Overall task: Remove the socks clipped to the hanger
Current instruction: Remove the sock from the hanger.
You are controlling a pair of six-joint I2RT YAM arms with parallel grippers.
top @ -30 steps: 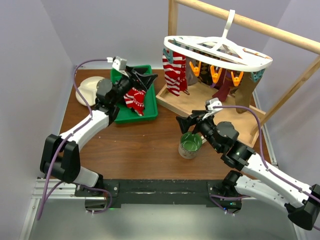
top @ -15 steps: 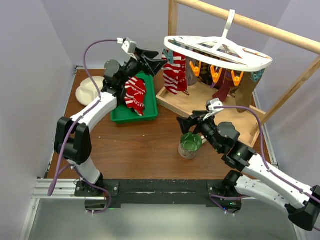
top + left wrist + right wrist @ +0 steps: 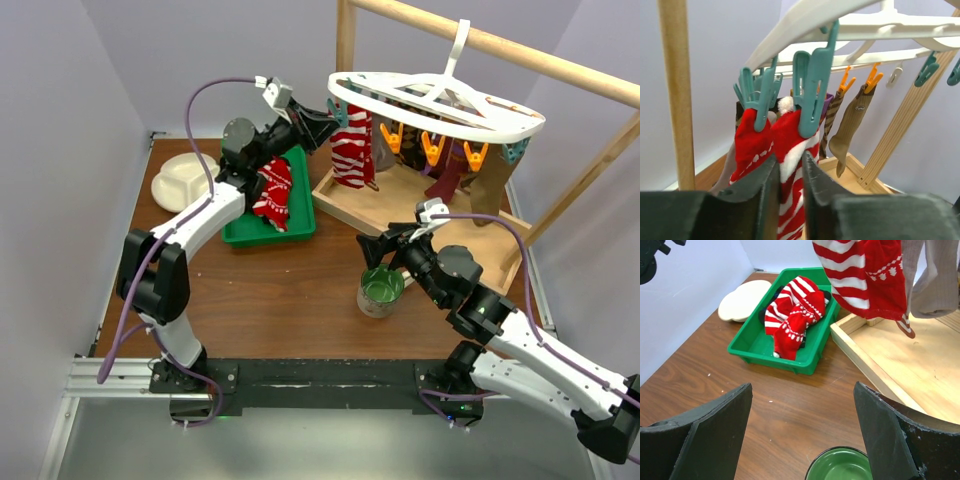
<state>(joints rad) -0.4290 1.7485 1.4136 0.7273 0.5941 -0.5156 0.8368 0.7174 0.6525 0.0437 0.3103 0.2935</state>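
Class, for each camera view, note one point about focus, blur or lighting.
Top external: even light, sharp throughout, faint shadows on the table. Left wrist: left pincer dark and blurred, teal clip and striped sock crisp. Right wrist: right pincer soft, green tray sharp.

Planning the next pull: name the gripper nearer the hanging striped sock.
Left: left gripper grips the striped sock under its teal clip; right gripper hangs open near the green cup, apart.

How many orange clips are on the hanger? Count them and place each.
3 orange clips, in a row under the hanger's near rim: one right of the red striped sock, one mid-rim, one further right. Others may be hidden behind the rim.
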